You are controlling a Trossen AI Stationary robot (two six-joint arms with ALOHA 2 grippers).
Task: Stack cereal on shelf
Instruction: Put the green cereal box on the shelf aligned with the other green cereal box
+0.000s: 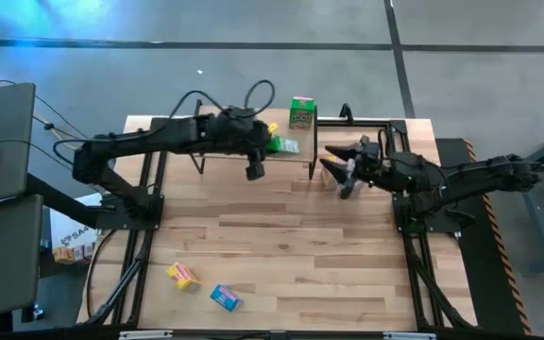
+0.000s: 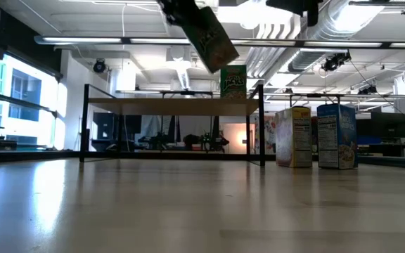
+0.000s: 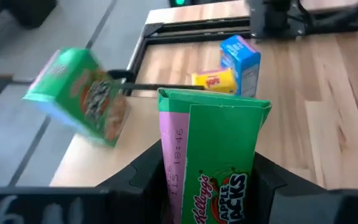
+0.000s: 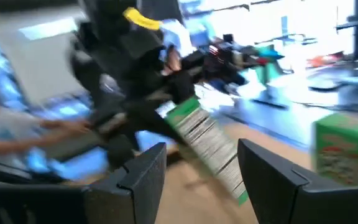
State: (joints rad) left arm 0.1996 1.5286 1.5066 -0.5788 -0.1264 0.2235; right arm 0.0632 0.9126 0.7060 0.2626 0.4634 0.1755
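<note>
Fingers of the left gripper (image 3: 210,180) were clamped on a green cereal box (image 3: 211,155), one dark finger on each side of the pack (its front reads "Apple Jacks"). In the high view that gripper (image 1: 270,146) hung over the shelf (image 1: 225,151), toward the shelf's 3 o'clock end, with the held box (image 1: 283,144) showing green just beside it. From table height the same box (image 2: 213,39) hung tilted in the air above the shelf top (image 2: 174,107), clear of the wood.

A second green box (image 1: 301,112) stood upright on the shelf at its 1 o'clock corner; the low view showed it (image 2: 233,81) resting on the top board near the right-hand leg. The left wrist view caught it (image 3: 79,96) as a blurred green pack beyond the held one.

The right gripper (image 1: 336,161) waited at 3 o'clock of the shelf, just off its end, fingers half open with nothing between them; its wrist view showed the two dark fingers (image 4: 143,169) apart and looked toward the left arm and its box (image 4: 207,146).

Beside the right gripper, a yellow box (image 2: 293,137) and a blue box (image 2: 337,136) stood upright side by side on the table (image 1: 291,255). At about 7 o'clock on the tabletop, well apart from the shelf, another yellow box (image 1: 182,275) and another blue box (image 1: 225,297) lay flat near each other.
</note>
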